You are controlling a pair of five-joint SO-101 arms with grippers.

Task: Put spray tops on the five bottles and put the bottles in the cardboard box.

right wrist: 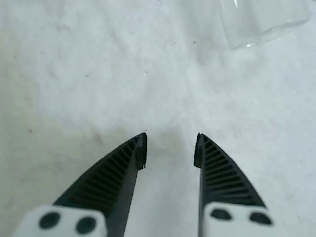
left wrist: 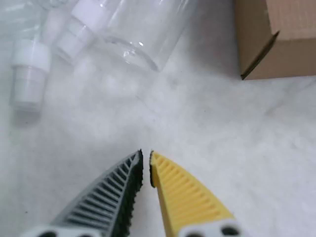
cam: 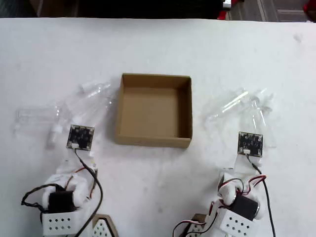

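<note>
The tabletop (cam: pixel 158 44) is white, the cardboard box (cam: pixel 153 140) plain brown, the bottles (left wrist: pixel 148 29) clear, the spray tops (left wrist: pixel 29 69) white. The left gripper (left wrist: pixel 146 160) is ribbed grey and yellow; the right gripper (right wrist: pixel 170 148) is ribbed black.

White arms (cam: pixel 61 222), black motors (cam: pixel 61 201), red and black cables (cam: pixel 94 178), left tool (left wrist: pixel 146 160) grey and yellow, right tool (right wrist: pixel 170 148) black, ribbed

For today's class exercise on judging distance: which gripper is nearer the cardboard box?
Left. The left gripper is close by a corner of the box; the right gripper is farther off on its other side.
</note>
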